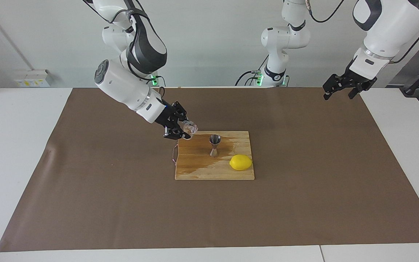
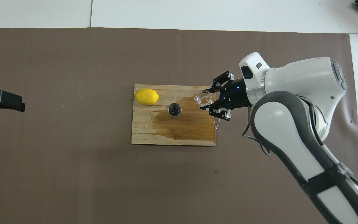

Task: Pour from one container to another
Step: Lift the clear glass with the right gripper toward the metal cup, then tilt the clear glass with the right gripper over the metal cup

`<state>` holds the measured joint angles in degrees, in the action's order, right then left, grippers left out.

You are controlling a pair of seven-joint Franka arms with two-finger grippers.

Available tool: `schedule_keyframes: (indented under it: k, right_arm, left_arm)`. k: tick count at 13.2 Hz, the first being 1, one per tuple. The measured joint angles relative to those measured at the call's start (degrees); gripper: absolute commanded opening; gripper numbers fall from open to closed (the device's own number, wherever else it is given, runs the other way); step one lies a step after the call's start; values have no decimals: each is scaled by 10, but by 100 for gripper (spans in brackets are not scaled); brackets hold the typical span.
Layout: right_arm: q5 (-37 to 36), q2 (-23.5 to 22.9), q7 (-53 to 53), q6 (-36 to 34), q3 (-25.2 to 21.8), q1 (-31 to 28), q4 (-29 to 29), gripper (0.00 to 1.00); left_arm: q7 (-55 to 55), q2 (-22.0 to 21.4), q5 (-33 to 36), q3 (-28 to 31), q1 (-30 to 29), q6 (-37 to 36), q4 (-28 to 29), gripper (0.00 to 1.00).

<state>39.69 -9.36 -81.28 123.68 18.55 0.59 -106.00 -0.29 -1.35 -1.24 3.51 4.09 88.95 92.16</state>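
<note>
My right gripper point(image 1: 185, 131) is shut on the small clear glass cup point(image 1: 190, 127), holding it tilted well above the corner of the wooden cutting board point(image 1: 195, 171) nearest the right arm's end. The overhead view shows that cup point(image 2: 203, 98) between the fingers of the right gripper point(image 2: 209, 100). The steel hourglass jigger point(image 1: 215, 145) stands upright in the middle of the board, a short way from the cup, its open mouth point(image 2: 174, 109) facing up. My left gripper point(image 1: 338, 95) hangs open and empty, high over the left arm's end of the table, where that arm is moving.
A yellow lemon point(image 1: 240, 162) lies on the board beside the jigger, toward the left arm's end. A dark wet patch point(image 2: 182, 124) spreads across the board around the jigger. A brown mat point(image 1: 104, 203) covers the table under everything.
</note>
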Motion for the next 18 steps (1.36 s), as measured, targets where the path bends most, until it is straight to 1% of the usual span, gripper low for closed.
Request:
schedule_keyframes:
  k: [2, 4, 6, 12, 16, 18]
  right_arm:
    - [-22, 0, 22, 3, 18, 0, 0, 25]
    - [-44, 2, 41, 3, 30, 0, 0, 25]
    - [-57, 3, 53, 3, 38, 0, 0, 25]
    - [-157, 4, 143, 15, 77, 2, 1, 25]
    - [-190, 4, 167, 17, 82, 6, 4, 25]
    - [-219, 4, 186, 17, 82, 6, 4, 25]
  left_arm:
    - [0, 20, 0, 2, 0, 0, -37, 100]
    - [0, 32, 0, 1, -1, 0, -58, 100]
    - [0, 31, 0, -1, -1, -4, -59, 100]
    - [0, 30, 0, 0, -1, -14, -57, 100]
    - [0, 30, 0, 1, -1, -14, -57, 100]
    - [0, 30, 0, 1, -1, -14, -57, 100]
